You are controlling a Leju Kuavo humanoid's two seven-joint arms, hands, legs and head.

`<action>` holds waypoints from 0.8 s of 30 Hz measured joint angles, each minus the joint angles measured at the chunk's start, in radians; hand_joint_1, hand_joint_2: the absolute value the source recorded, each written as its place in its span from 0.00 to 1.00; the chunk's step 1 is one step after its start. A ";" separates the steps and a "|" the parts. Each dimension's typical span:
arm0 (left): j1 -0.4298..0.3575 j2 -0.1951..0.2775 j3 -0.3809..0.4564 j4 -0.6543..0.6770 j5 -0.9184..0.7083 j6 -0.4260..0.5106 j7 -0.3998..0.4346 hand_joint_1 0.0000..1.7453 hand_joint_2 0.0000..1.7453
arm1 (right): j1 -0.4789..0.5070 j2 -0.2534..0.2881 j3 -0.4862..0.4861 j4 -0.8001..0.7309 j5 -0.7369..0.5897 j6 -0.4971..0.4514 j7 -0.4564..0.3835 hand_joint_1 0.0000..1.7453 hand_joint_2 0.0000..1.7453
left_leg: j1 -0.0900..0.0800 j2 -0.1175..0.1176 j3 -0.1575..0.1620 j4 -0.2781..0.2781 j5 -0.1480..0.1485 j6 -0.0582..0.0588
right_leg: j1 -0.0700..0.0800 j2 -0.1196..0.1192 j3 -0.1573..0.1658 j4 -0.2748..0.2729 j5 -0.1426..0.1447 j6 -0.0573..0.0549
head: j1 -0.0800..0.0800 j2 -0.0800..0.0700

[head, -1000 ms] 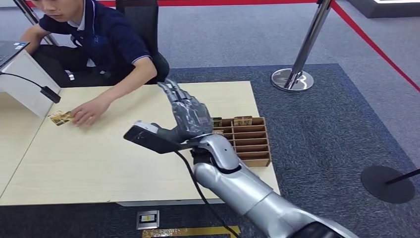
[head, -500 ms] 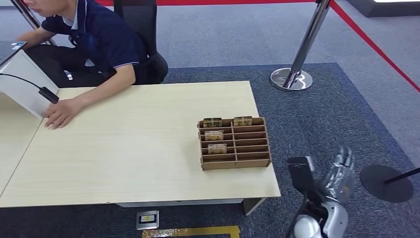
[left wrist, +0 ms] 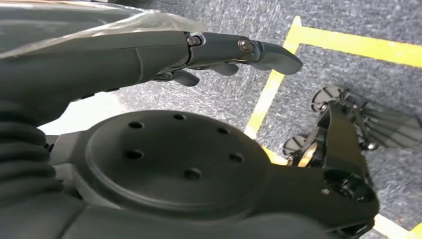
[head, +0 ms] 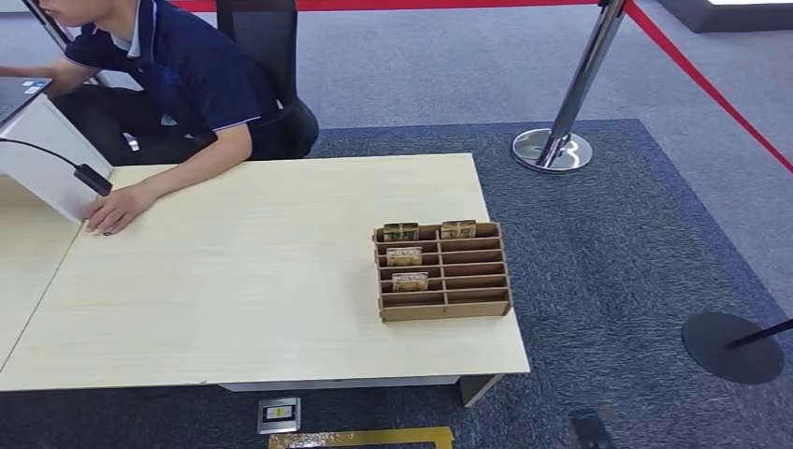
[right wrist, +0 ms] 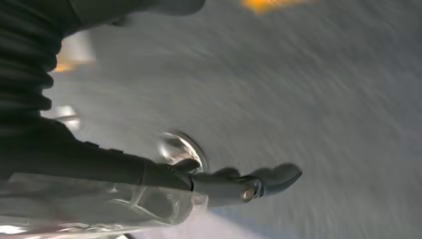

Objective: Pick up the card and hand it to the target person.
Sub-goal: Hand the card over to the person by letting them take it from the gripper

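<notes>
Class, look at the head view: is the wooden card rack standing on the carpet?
No, the wooden card rack stands on the light wooden table, near its right-hand edge.

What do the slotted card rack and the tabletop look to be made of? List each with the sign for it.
Card rack: probably thin wood or fibreboard, matt brown; flat slotted dividers with darker cut edges.
Tabletop: likely laminate over board, pale wood-grain pattern with a smooth, low-sheen face; solid wood can't be ruled out.

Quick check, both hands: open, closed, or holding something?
Left hand: open, fingers extended, holding nothing.
Right hand: open, fingers extended, no card in it; view blurred.
</notes>
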 joint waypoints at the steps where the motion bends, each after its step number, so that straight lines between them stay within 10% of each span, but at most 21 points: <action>1: 0.000 0.000 0.000 0.000 -0.003 -0.004 0.002 0.00 0.25 | 0.000 0.007 -0.001 0.024 0.000 0.036 0.014 0.00 0.25 | 0.000 0.000 0.000 0.000 0.000 0.000 | 0.000 0.000 0.000 0.000 0.000 0.000 | 0.000 0.000; 2: 0.000 0.000 -0.001 0.000 -0.005 -0.008 0.003 0.00 0.50 | -0.001 0.015 -0.003 0.045 -0.003 0.063 0.022 0.00 0.00 | 0.000 0.000 0.000 0.000 0.000 0.000 | 0.000 0.000 0.000 0.000 0.000 0.000 | 0.000 0.000; 4: 0.000 0.000 -0.002 0.000 -0.009 -0.011 0.006 0.00 1.00 | -0.004 0.027 -0.012 0.077 -0.016 0.096 0.028 0.00 0.00 | 0.000 0.000 0.000 0.000 0.000 0.000 | 0.000 0.000 0.000 0.000 0.000 0.000 | 0.000 0.000; 7: 0.000 0.001 -0.004 0.000 -0.016 -0.002 0.016 0.00 1.00 | -0.011 0.038 -0.026 0.106 -0.025 0.121 0.032 0.00 0.00 | 0.000 0.000 0.000 0.000 0.000 0.000 | 0.000 0.000 0.000 0.000 0.000 0.000 | 0.000 0.000; 11: 0.001 0.003 -0.006 0.000 -0.022 0.006 0.027 0.00 1.00 | -0.020 0.042 -0.035 0.126 -0.006 0.132 0.037 0.00 1.00 | -0.001 0.000 0.000 0.000 0.000 0.000 | 0.000 0.000 0.000 0.000 0.000 0.000 | 0.000 0.000; 15: 0.010 0.013 -0.043 -0.001 0.005 0.007 0.030 0.00 0.00 | -0.021 0.041 -0.022 0.132 -0.008 0.131 0.035 0.00 1.00 | -0.001 0.000 0.000 0.000 -0.001 0.000 | 0.000 0.000 0.000 0.000 0.000 0.000 | 0.000 0.000; 19: 0.026 0.030 -0.115 -0.003 0.073 -0.003 0.031 0.00 0.00 | -0.014 0.033 0.011 0.131 -0.082 0.135 0.021 0.00 0.00 | 0.000 0.000 0.000 0.000 -0.001 -0.001 | 0.000 0.000 0.000 0.000 -0.001 0.000 | 0.000 0.000; 24: 0.048 0.051 -0.219 -0.014 0.166 -0.017 0.030 0.00 0.00 | 0.003 0.019 0.066 0.130 -0.187 0.148 -0.002 0.00 0.00 | 0.000 0.000 0.000 0.000 -0.001 -0.001 | 0.000 0.000 0.000 0.000 -0.001 0.000 | 0.000 0.000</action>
